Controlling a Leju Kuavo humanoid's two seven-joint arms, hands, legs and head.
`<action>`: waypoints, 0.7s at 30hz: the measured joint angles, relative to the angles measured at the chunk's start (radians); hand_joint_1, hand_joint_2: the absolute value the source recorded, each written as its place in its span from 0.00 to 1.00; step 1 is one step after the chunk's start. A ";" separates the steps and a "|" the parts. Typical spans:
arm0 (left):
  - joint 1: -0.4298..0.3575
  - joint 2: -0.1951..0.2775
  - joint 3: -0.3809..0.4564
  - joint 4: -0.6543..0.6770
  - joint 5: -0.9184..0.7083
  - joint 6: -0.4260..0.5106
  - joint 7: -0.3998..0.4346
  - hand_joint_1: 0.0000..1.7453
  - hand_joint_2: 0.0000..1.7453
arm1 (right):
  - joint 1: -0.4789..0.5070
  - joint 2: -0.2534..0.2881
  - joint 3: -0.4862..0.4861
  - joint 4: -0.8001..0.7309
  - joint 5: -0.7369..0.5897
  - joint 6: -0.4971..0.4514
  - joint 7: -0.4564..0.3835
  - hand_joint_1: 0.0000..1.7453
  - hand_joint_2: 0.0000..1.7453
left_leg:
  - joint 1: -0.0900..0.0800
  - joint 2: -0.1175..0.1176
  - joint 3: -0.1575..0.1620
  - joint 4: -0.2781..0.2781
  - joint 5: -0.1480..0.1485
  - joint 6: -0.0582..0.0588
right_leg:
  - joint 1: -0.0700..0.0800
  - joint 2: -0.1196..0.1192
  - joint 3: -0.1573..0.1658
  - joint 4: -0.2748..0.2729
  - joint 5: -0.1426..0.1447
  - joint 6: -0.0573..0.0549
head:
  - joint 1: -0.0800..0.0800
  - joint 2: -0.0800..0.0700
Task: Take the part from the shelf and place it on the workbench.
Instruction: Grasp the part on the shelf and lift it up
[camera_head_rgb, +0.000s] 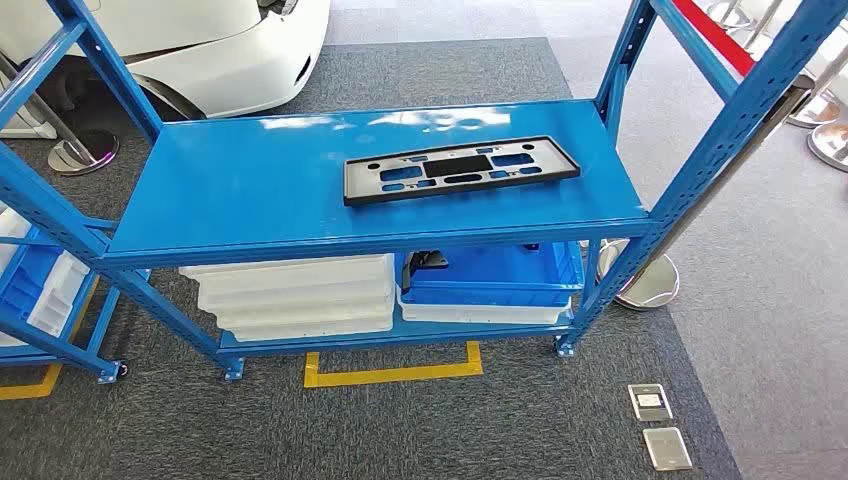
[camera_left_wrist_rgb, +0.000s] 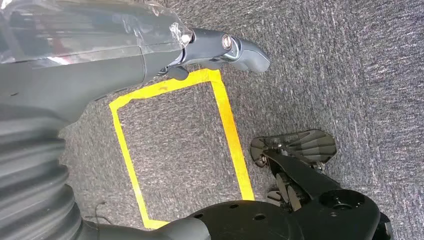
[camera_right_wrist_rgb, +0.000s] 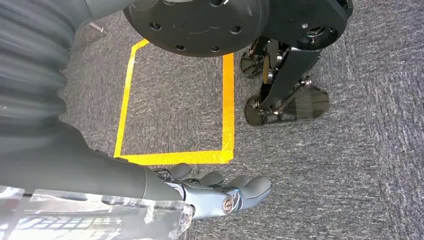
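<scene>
The flat black plastic part with cut-outs (camera_head_rgb: 461, 169) lies on the blue metal shelf (camera_head_rgb: 250, 190), right of centre. Below it, stacked white plastic trays (camera_head_rgb: 295, 298) sit left of a blue plastic tray (camera_head_rgb: 500, 278).

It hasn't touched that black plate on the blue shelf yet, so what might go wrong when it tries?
Three possible risks:
1. The flat black plastic frame with cut-outs lies flush on the glossy blue metal shelf, so fingers may slide it instead of lifting it.
2. The slanted blue upright stands close to the part's right, so an arm could knock it.
3. Both the left hand and right hand hang low over the carpet, so the reach is long.
</scene>
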 joint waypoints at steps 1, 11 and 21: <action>0.000 0.000 0.000 0.000 0.001 0.000 0.000 0.00 1.00 | 0.000 0.000 0.000 0.000 0.000 0.000 0.000 0.00 1.00 | 0.000 0.000 0.000 0.000 0.000 0.000 | 0.000 0.000 0.000 0.000 0.000 0.000 | 0.000 0.000; -0.047 -0.019 -0.070 0.001 0.167 0.083 -0.012 0.00 1.00 | -0.024 0.003 0.037 0.000 -0.108 -0.048 0.009 0.00 1.00 | 0.000 0.000 0.000 0.000 0.001 -0.001 | 0.000 0.001 0.000 0.000 0.001 0.000 | 0.000 0.000; -0.101 -0.051 -0.228 0.011 0.403 0.205 -0.039 0.00 1.00 | -0.062 0.004 0.132 0.001 -0.254 -0.102 0.016 0.00 1.00 | 0.000 0.000 0.000 0.001 0.001 -0.001 | 0.000 0.001 0.000 0.000 0.001 0.000 | 0.000 0.000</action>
